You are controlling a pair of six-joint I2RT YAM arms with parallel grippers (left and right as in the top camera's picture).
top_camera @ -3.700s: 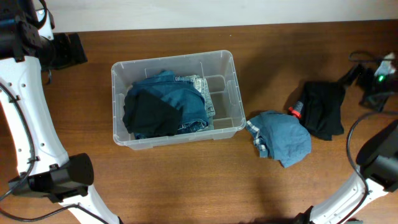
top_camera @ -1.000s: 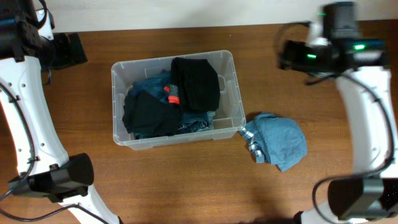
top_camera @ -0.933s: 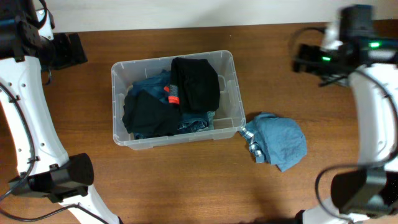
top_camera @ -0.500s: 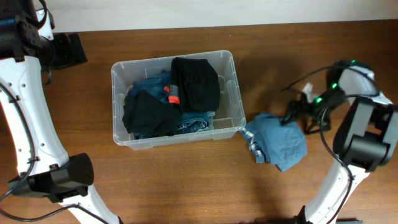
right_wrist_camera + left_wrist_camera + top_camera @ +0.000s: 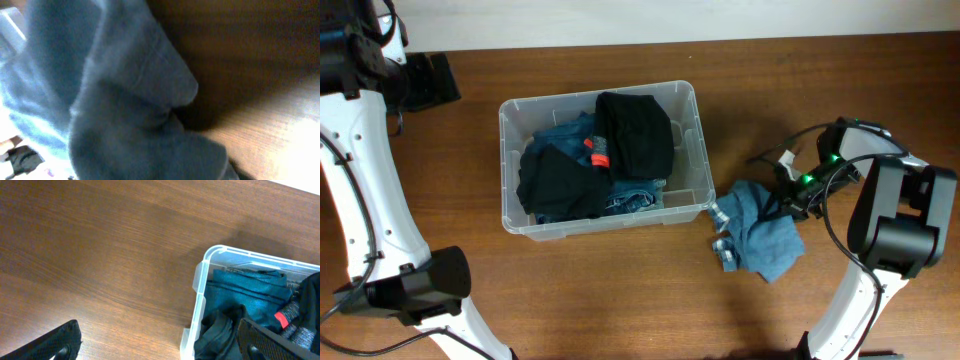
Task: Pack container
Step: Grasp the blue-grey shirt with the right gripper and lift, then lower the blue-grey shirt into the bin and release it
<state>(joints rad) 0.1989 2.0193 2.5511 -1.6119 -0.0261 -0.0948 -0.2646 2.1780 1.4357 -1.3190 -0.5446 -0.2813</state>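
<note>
The clear container (image 5: 605, 222) stands left of centre on the wooden table and holds a folded black garment with a red tag (image 5: 634, 132), another dark garment (image 5: 556, 186) and blue denim (image 5: 632, 197). A crumpled blue garment (image 5: 760, 236) lies on the table just right of the container. My right gripper (image 5: 792, 203) is down on that garment's right edge and shut on it. In the right wrist view the blue garment (image 5: 125, 100) fills the left and lower middle of the frame and hides the fingers. My left gripper (image 5: 165, 349) hangs open over bare table beside the container's corner (image 5: 201, 280).
The right arm's cables (image 5: 790, 150) loop above the blue garment. Both arm bases (image 5: 420, 285) stand at the table's front corners. The wall edge runs along the table's back.
My right arm has dropped from high over the table onto the blue garment and closed; the garment has bunched and shifted. The left arm and the container have not moved.
</note>
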